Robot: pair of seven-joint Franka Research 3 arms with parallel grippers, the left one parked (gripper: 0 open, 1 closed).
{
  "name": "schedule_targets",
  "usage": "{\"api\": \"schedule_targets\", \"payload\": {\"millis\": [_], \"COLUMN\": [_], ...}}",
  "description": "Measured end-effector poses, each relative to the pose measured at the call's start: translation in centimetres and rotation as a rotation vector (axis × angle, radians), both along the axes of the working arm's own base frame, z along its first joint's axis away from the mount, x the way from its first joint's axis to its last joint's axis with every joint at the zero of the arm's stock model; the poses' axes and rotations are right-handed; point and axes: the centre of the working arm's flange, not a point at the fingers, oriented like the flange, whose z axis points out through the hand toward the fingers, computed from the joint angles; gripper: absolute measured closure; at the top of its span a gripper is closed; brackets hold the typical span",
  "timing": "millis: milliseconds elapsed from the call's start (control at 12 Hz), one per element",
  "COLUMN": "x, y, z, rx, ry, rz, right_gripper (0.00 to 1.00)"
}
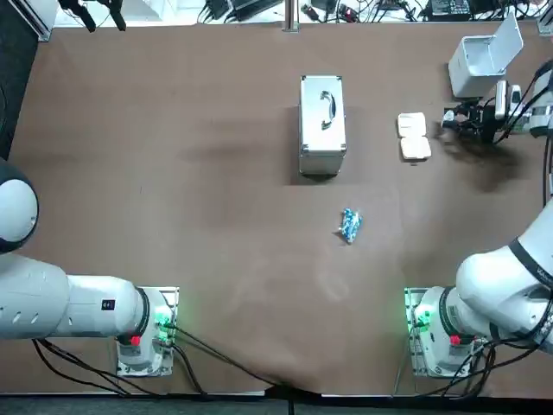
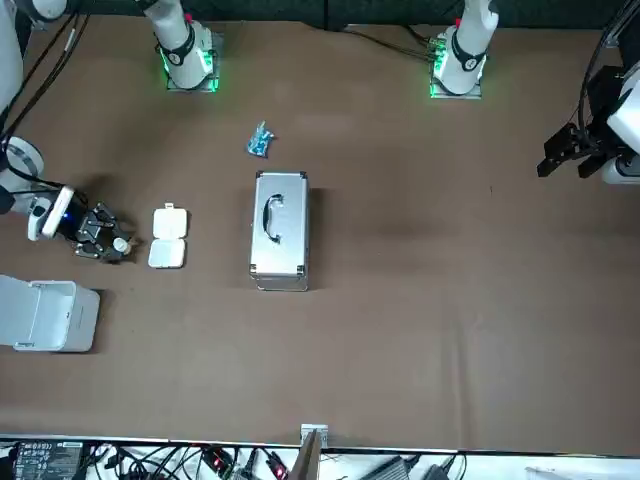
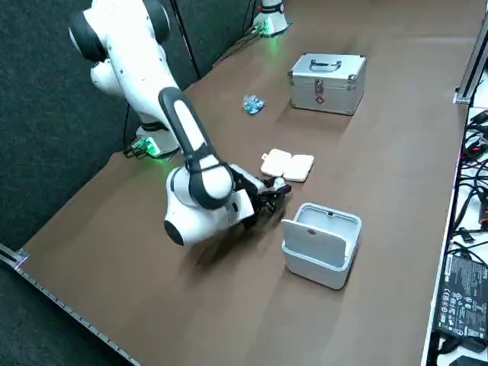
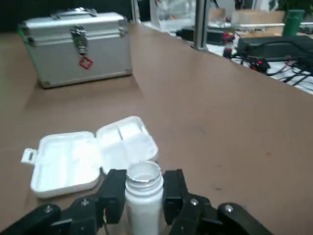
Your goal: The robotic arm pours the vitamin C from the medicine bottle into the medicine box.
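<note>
Currently the right gripper clamps the uncapped medicine bottle beside the open pill box (2 shallow halves); an off-centre tilt could spill tablets outside.

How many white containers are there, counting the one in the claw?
3: the open bottle gripped in the right claw at the far right of the table; the open pill box left of it; the lidded bin beyond them. None seems hidden.
</note>
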Motion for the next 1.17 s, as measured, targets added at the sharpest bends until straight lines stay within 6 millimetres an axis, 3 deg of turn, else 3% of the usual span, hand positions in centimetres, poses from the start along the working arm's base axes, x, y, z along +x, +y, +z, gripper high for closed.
{"api": "schedule_targets", "payload": {"millis": [333,667,1167], "x": [1.1,2.4,4.1], "y": [1.8,6.0,9.2], "z": [4.9,8.6,11.4], "rx": [-0.148,-0.296,-0.567], "ry": [0.028,0.059,0.049], "rz": [-0.053,-0.044,-0.048], "right_gripper": [0.58,0.58,0.58]}}
